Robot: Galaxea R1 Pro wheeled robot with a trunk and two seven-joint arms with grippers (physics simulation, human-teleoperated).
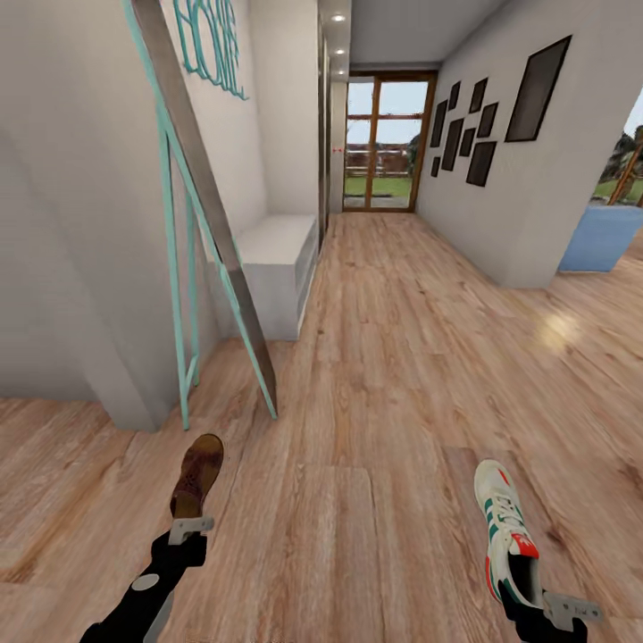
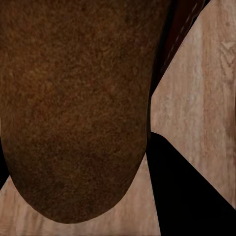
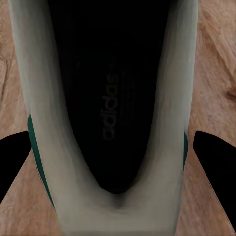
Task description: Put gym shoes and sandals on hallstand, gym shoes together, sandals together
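Closest to us, our left gripper holds one brown sandal by its heel end. The sandal sticks out forward, away from us, above the wood floor. In the left wrist view the sandal's brown footbed is very close, with a black finger beside it, so we say this gripper is clamped on the sandal.

On our other side, our right gripper holds a white gym shoe at its heel. The shoe has green stripes, a red patch and white laces, and its toe points away from us. In the right wrist view we look down into the dark inside of the shoe, and a black finger sits on each side of it. This gripper is clamped on the gym shoe.

A little farther, on the left, a tall mirror with a teal frame stands on its own legs near the white wall.

Past that, the low pale-grey shoe rack stands along the left wall, well apart from both shoes.

On the right wall hang dark picture frames. Something blue stands in an opening on the right. At the far end is a glass door with a wood frame.
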